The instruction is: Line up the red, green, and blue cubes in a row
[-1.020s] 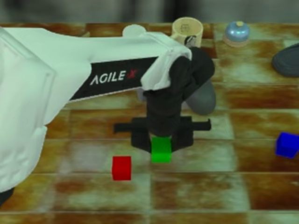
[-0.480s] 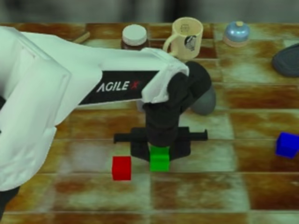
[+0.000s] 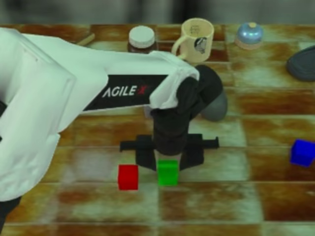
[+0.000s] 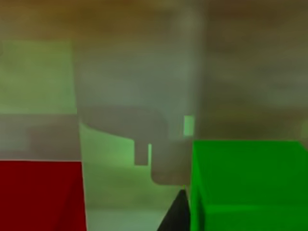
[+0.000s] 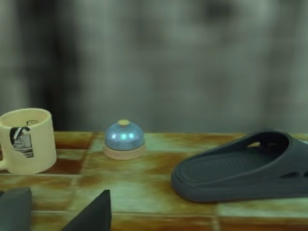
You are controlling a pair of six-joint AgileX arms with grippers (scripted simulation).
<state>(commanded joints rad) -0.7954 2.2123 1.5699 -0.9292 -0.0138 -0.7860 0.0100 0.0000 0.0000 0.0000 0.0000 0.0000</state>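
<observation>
The green cube (image 3: pixel 168 172) rests on the table just right of the red cube (image 3: pixel 128 177), a narrow gap between them. My left gripper (image 3: pixel 168 165) hangs straight over the green cube, open, its dark fingers on either side of it. In the left wrist view one fingertip (image 4: pixel 177 214) sits close beside the green cube (image 4: pixel 250 187), and the red cube (image 4: pixel 38 195) is off to the other side. The blue cube (image 3: pixel 302 152) lies alone at the table's right edge. My right gripper (image 5: pixel 53 216) is parked out of the top view, open and holding nothing.
Along the back stand a brown jar with a white lid (image 3: pixel 141 38), a cream mug (image 3: pixel 197 33) and a call bell (image 3: pixel 250 34). A dark slipper (image 3: pixel 302 61) lies at the back right. A grey rounded object (image 3: pixel 217 105) sits partly behind my left arm.
The left arm came down with the green cube, then stayed still. The cube has dropped slightly lower beside the red cube, and the fingers now stand a little wider.
</observation>
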